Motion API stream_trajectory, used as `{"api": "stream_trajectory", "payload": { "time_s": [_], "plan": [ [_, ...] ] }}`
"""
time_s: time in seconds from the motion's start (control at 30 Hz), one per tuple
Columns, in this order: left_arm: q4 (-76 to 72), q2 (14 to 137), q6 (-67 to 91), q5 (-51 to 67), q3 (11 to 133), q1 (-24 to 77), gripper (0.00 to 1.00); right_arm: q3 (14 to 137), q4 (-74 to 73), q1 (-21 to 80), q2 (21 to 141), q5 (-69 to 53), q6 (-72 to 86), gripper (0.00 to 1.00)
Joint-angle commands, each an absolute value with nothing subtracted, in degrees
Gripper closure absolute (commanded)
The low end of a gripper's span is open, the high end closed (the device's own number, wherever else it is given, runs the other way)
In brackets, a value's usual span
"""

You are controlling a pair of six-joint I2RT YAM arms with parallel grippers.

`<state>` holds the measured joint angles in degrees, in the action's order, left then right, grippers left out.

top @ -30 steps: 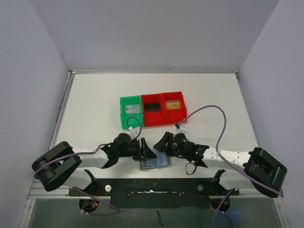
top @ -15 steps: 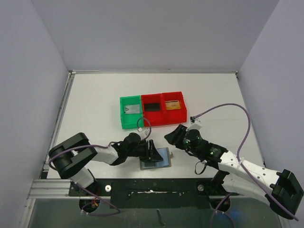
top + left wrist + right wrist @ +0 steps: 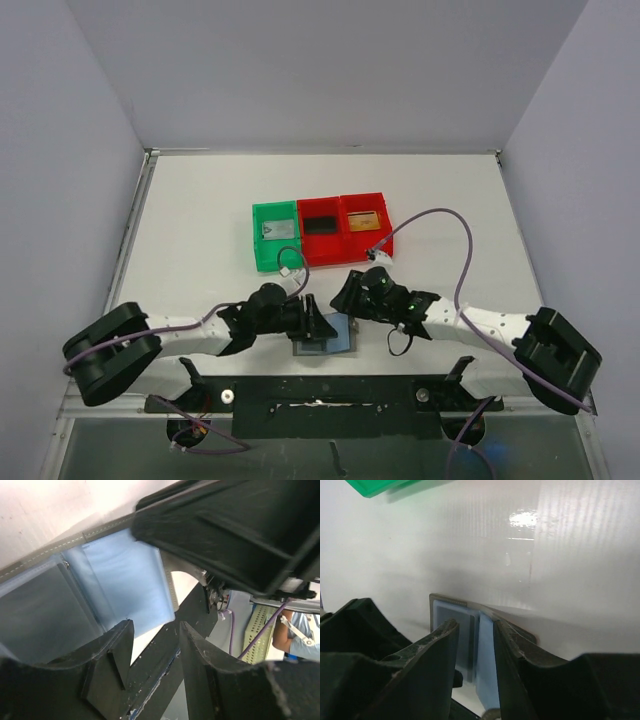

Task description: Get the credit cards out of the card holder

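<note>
The unfolded card holder (image 3: 335, 337) lies flat on the tabletop (image 3: 200, 230), the left claw (image 3: 321, 327) over its left side and the right claw (image 3: 344, 298) by its far corner, both parted a little and holding nothing.

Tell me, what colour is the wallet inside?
The wallet is pale blue inside, clearest in left wrist view.

One grey card holder (image 3: 333, 338) lies on the one worktop (image 3: 200, 220). There are three bins: one green bin (image 3: 272, 260) and two red bins (image 3: 322, 256). Three cards sit in them: one silvery card (image 3: 278, 229), one black card (image 3: 321, 224), one orange card (image 3: 362, 220). Two pincers: left pincer (image 3: 318, 322), right pincer (image 3: 345, 297).
</note>
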<state>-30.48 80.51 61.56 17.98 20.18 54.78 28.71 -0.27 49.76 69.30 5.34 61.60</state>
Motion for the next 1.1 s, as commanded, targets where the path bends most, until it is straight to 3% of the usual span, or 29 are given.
{"api": "stream_trajectory", "payload": {
  "time_s": [0.0, 0.27, 0.4, 0.67, 1.07],
  "plan": [
    [-17.2, 69.7, 57.1, 10.9, 21.8, 55.3, 0.6, 34.6, 4.9, 51.0, 74.7, 2.3, 58.7, 0.65],
    [2.5, 50.6, 56.3, -2.4, 20.6, 54.5, 0.57, 42.7, -4.2, 53.9, 83.4, 5.3, 56.8, 0.63],
    [9.4, 45.7, 57.3, -7.0, 20.4, 53.2, 0.56, 45.6, -5.9, 56.0, 85.7, 6.5, 55.4, 0.57],
    [14.7, 38.3, 59.7, -11.4, 19.6, 52.6, 0.5, 52.0, -13.4, 60.4, 89.8, 12.6, 56.0, 0.47],
    [15.2, 37.5, 60.6, -12.5, 19.6, 52.5, 0.49, 55.5, -18.7, 64.6, 95.1, 16.3, 60.3, 0.41]
  ]
}}
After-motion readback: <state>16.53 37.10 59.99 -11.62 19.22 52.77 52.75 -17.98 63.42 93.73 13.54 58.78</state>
